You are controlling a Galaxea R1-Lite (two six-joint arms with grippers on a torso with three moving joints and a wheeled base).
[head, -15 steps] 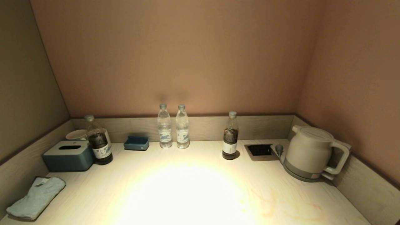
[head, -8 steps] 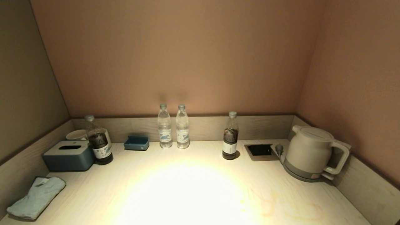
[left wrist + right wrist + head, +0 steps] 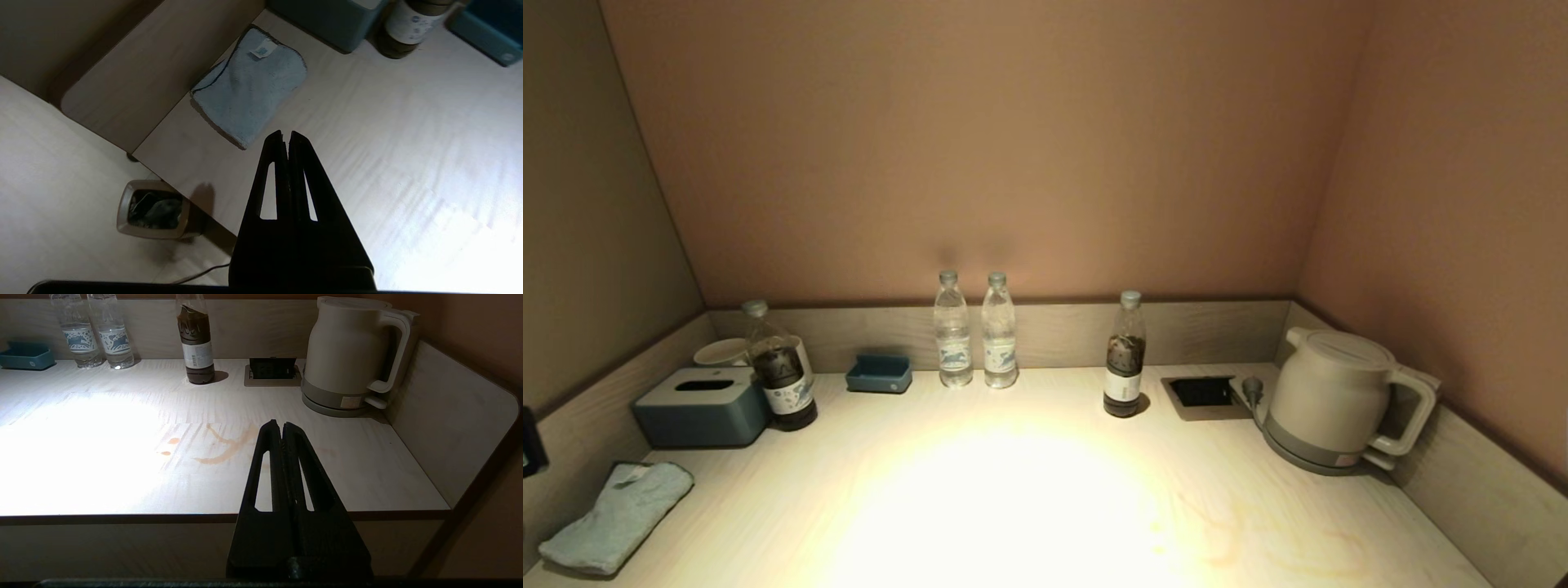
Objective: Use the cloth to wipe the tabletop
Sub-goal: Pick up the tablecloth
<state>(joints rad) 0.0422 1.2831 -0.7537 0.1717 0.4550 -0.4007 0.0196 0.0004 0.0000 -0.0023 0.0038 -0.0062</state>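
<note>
Since a sec ago left arm's crept in at the head view's left edge. Left gripper (image 3: 286, 136) pinched shut, empty, hovering near cloth (image 3: 249, 92) by tabletop (image 3: 388, 134) left rim. Soft n floppy imo, pinch the bunched middle.

Along the back — tissue box (image 3: 701, 406), four bottles (two dark (image 3: 1125, 354)), blue tray (image 3: 879, 373), kettle (image 3: 1339, 400).

The right gripper (image 3: 282, 426) hangs in front of the tabletop (image 3: 122, 457), its fingers pressed together and empty. Orange-brown smears (image 3: 222, 447) mark the wood just beyond its tips. A pale kettle (image 3: 347, 355) stands in the far corner beside a black recess (image 3: 272, 367), with a dark bottle (image 3: 196, 339) and two clear bottles (image 3: 94, 330) along the back rim.
</note>
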